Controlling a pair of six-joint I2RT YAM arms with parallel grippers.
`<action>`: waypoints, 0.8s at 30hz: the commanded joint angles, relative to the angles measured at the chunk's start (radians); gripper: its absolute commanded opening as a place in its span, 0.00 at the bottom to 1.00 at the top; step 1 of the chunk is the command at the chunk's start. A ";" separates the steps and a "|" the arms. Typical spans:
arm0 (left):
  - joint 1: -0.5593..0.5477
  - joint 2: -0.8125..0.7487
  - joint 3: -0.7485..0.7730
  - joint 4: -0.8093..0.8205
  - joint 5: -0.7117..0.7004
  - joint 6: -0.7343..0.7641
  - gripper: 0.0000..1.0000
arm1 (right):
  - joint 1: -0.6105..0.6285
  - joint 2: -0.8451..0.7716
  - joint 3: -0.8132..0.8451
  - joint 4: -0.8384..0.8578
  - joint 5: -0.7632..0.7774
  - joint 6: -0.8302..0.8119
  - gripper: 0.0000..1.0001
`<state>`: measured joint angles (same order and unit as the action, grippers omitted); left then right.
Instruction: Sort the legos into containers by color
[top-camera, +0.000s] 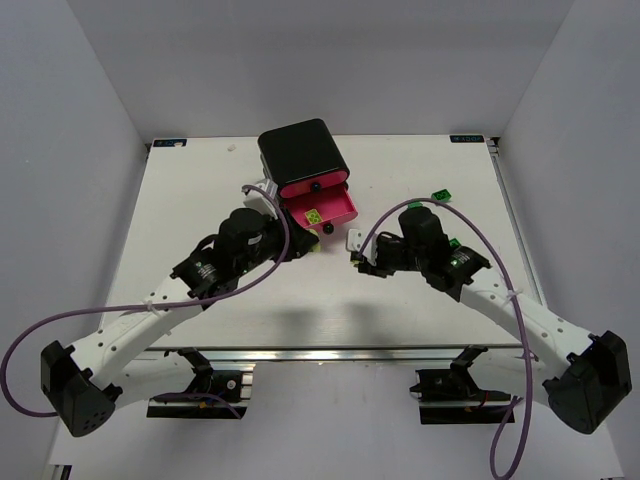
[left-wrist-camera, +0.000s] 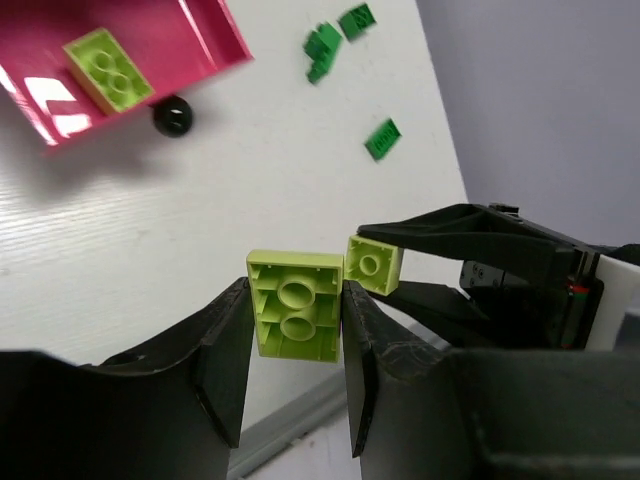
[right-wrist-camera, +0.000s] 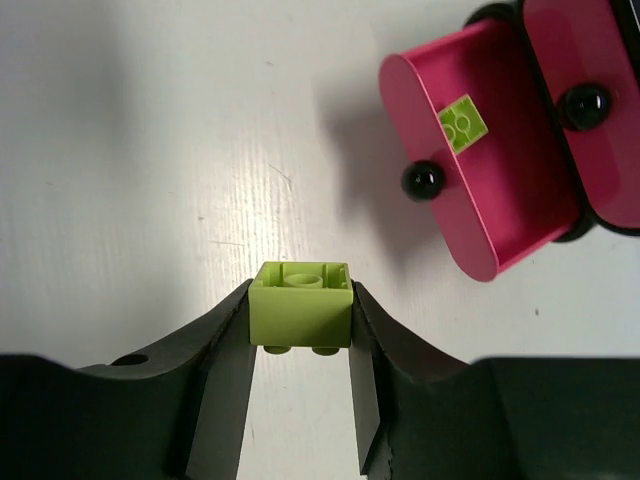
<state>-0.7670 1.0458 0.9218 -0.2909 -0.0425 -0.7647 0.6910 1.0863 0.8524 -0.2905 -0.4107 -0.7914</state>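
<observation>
My left gripper is shut on a pale yellow-green brick, held underside up above the table. My right gripper is shut on a smaller pale yellow-green brick; it also shows in the left wrist view, right beside the left one. In the top view both grippers hang just in front of the open lowest pink drawer of the black cabinet. One pale yellow-green brick lies in that drawer. The drawers above it are shut.
Green bricks lie on the table to the right of the cabinet and by the right arm; several show in the left wrist view. The open drawer's black knob sticks out toward the grippers. No red brick shows.
</observation>
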 joint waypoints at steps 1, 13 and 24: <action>0.005 -0.020 0.042 -0.117 -0.111 0.062 0.00 | -0.016 0.030 -0.010 0.106 0.075 0.053 0.00; 0.005 -0.059 -0.052 -0.071 -0.132 0.116 0.00 | -0.042 0.423 0.411 0.176 0.257 0.500 0.00; 0.005 -0.109 -0.100 -0.004 -0.135 0.173 0.00 | -0.070 0.659 0.579 0.111 0.248 0.610 0.09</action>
<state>-0.7658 0.9623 0.8326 -0.3317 -0.1596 -0.6243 0.6338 1.7252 1.3857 -0.1627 -0.1600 -0.2344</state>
